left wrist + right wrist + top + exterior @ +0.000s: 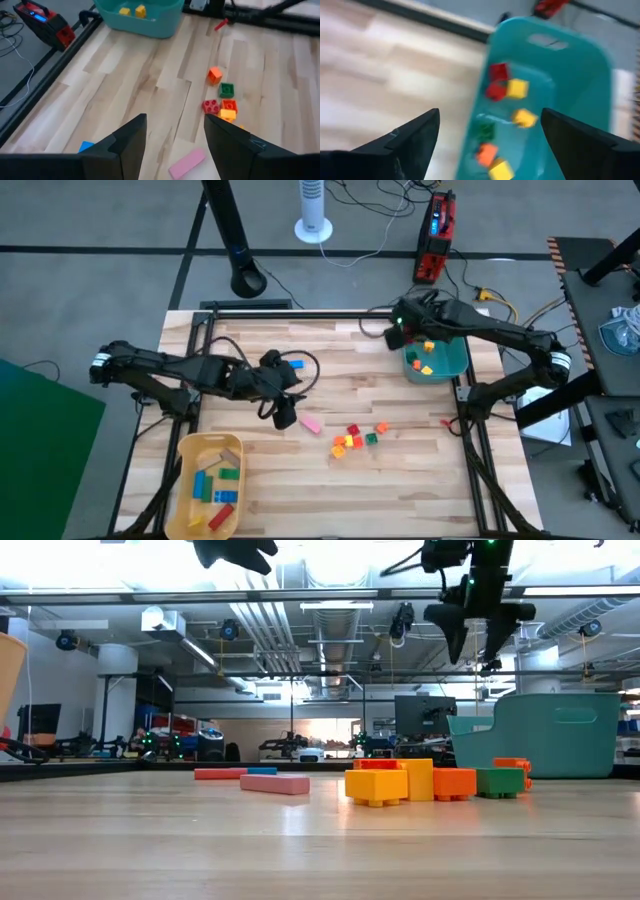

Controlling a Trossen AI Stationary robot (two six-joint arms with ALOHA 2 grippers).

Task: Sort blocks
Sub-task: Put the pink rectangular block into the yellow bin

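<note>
Blocks (356, 438), small red, yellow, orange and green cubes, cluster mid-table; a pink bar (311, 423) lies beside the left gripper (284, 418), its fingers parted. Right gripper (412, 332) hangs spread above the teal bin (455, 360), whose cubes only overhead and wrist views reveal.

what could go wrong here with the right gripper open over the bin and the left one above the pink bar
The open left gripper hovers above the flat pink bar block, which lies low on the wooden table; the fingers could skid over it. The small red, orange, yellow and green cube blocks sit bunched, so a grasp may nudge neighbours. The open right gripper hangs near the teal plastic bin wall.
</note>
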